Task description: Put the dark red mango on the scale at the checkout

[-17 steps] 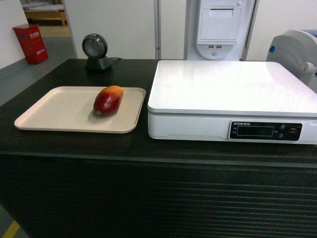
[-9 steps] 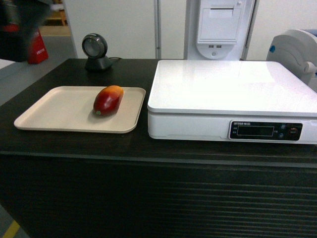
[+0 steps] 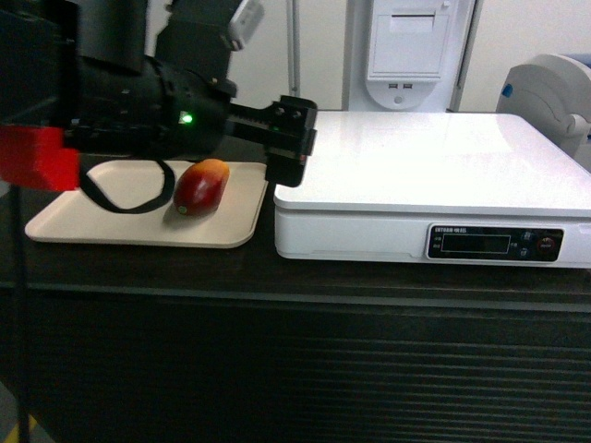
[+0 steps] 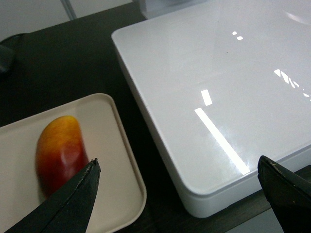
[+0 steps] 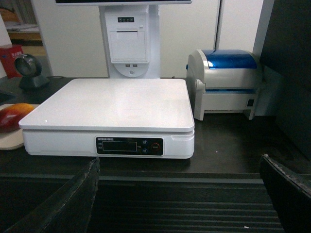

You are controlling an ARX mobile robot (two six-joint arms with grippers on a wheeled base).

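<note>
Head view shows the dark red mango (image 3: 200, 185) lying untouched on the beige tray (image 3: 111, 217), just left of the scale (image 3: 434, 185) on the table (image 3: 277, 277). Left gripper (image 4: 177, 189) hangs above tray and scale edge, jaws spread wide and empty. Right gripper (image 5: 180, 194) waits low before the table, also spread. Grasp, lift and placement all remain.

I am seeing the scale (image 4: 209, 92) showing a glossy, smooth white plastic-looking top, throwing back bright glints. The dark red mango (image 4: 60, 153) is looking smooth-skinned on a matt beige tray (image 4: 119, 160). My fingers (image 4: 73, 204) are appearing matt black.
</note>
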